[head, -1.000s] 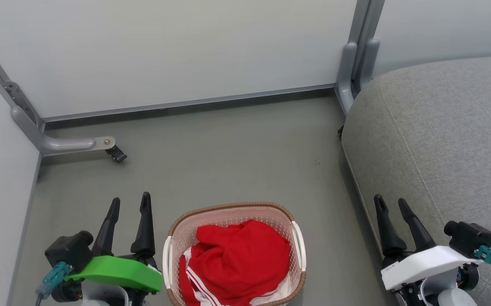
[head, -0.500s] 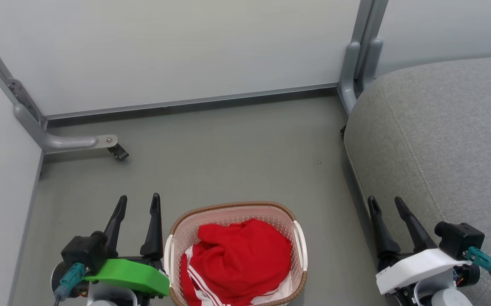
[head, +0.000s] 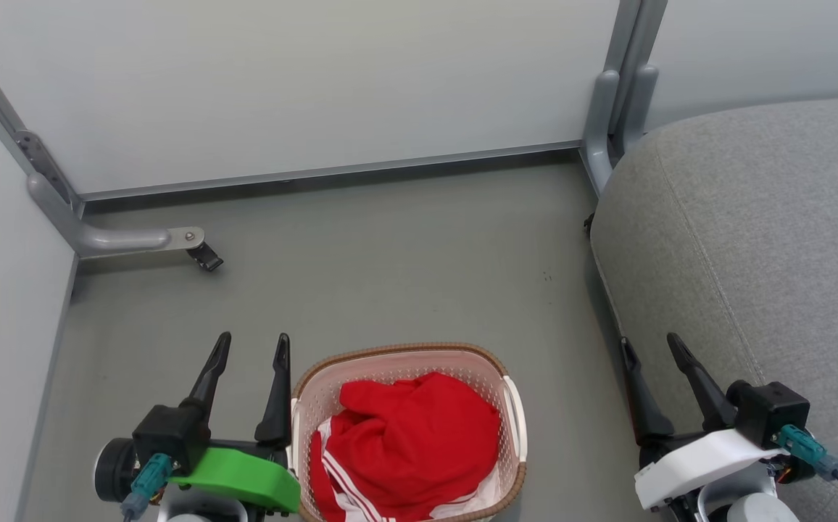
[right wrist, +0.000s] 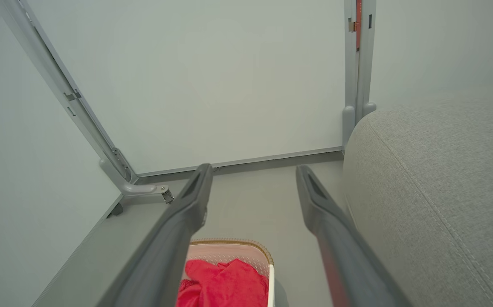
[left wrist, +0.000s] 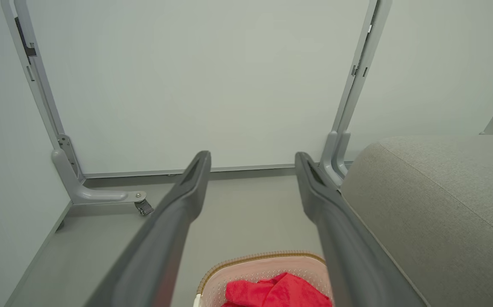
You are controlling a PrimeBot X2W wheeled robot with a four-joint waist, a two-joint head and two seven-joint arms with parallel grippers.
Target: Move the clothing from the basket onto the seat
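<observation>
Here the clothing (head: 412, 428) lies heaped in the basket (head: 397, 353), left gripper (head: 254, 337) just beside it, right gripper (head: 648, 339) by the seat (head: 752, 239); both pairs of jaws stand apart, empty.

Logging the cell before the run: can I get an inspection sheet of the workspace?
Surface: grey floor; the basket stands on it.
Job's things: red clothing heaped in the basket; none on the grey seat at the right.
Clutter: nothing seen.
Grippers: left gripper open beside the basket; right gripper open by the seat's edge; both hold nothing.
Cables: teal-plugged left lead and right lead at the wrists.
Surroundings: pale partition panels, grey frame foot with caster.
</observation>
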